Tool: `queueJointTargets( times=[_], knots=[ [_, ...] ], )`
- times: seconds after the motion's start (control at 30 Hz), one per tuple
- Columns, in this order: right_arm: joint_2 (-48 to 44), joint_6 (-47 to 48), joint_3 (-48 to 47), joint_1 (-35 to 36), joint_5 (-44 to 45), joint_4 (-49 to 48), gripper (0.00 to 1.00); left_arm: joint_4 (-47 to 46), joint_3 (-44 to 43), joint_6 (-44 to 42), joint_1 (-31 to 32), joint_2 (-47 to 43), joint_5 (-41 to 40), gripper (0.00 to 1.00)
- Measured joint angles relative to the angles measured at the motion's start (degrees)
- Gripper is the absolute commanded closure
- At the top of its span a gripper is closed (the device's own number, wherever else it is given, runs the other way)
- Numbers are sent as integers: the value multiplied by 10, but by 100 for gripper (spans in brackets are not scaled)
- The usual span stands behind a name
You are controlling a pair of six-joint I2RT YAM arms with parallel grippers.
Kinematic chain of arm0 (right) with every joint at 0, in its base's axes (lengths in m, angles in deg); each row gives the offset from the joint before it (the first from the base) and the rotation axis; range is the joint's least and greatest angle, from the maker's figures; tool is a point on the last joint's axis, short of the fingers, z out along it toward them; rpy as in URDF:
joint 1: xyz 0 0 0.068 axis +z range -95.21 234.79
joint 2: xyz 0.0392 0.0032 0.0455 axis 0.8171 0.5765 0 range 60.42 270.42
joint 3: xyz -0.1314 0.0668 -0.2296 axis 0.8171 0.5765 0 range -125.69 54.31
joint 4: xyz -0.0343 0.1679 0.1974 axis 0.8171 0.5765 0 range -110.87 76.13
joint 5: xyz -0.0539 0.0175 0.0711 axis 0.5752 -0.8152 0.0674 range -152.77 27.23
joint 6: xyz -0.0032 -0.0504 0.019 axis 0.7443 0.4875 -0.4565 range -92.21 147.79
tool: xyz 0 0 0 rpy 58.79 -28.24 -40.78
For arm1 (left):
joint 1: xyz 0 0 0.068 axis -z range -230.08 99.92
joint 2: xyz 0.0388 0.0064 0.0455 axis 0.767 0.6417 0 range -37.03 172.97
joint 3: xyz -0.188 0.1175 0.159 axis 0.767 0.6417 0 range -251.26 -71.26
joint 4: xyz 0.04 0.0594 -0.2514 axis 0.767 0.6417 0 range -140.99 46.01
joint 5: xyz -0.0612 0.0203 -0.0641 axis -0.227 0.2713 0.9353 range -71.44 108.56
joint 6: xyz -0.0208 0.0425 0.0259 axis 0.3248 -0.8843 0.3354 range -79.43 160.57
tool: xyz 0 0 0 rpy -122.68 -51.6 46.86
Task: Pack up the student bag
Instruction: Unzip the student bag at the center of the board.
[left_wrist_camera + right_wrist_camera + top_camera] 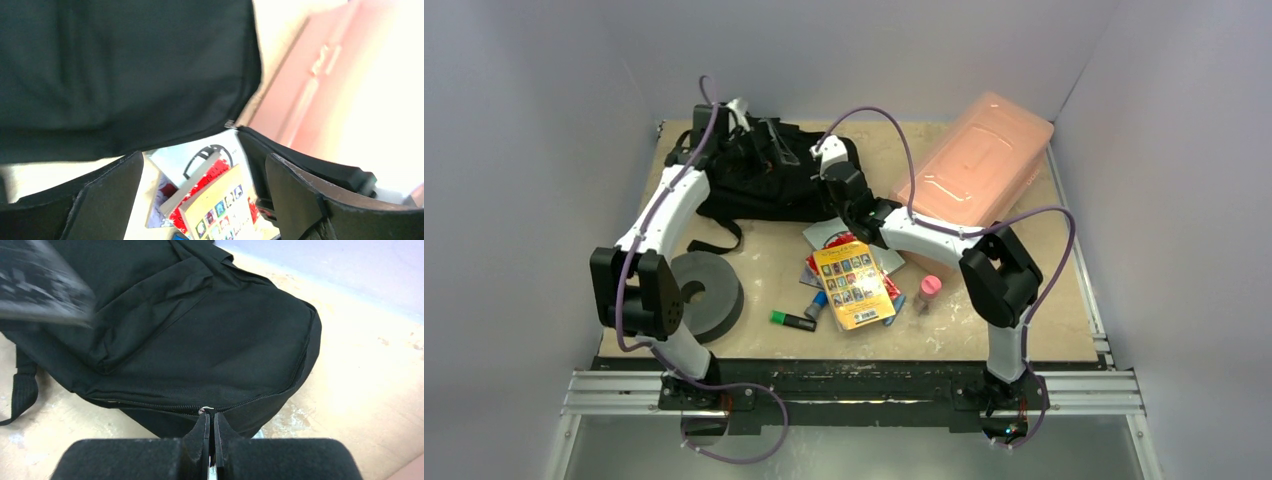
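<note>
Student bag (754, 180): you'll find it lying flat at the far left of the counter (1044, 300), with a dark grey foam ring (704, 290) nearer the arms and a pink plastic box (979, 160) off to its right.

Your right end effector (210, 420) has its fingers pressed together. They pinch the small metal zipper pull (205, 410) on the bag's lower edge, where the zip line curves round the rounded side.

Your left end effector (204, 160) is over the bag with its fingers (107, 200) spread wide and nothing between them. In its wrist view the black fabric fills the upper part, just beyond the fingertips; you cannot tell whether they touch it. Through the gap you see a yellow booklet (220, 210) on a small stack of printed items on the counter, just beside the bag.
</note>
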Motion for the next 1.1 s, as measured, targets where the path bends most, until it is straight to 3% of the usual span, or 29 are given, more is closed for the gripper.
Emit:
queueJointTargets(
  times=[0.27,0.37,0.47,0.63,0.93,1.1],
  knots=[
    [-1,-6,0,0,-37,0,100,34,-61,-82,63,72,32,29],
    [-7,-7,3,-1,-48,0,100,52,-61,-99,68,96,32,30],
    [-15,-9,4,-1,-54,0,100,66,-61,-100,71,109,31,21],
    [-22,-10,12,0,-62,0,100,90,-69,-67,71,113,26,18],
    [-22,-10,12,-1,-68,0,100,98,-71,-49,71,130,5,34],
    [-22,-10,12,-1,-81,4,100,115,-86,-68,72,146,-4,22]
  ],
)
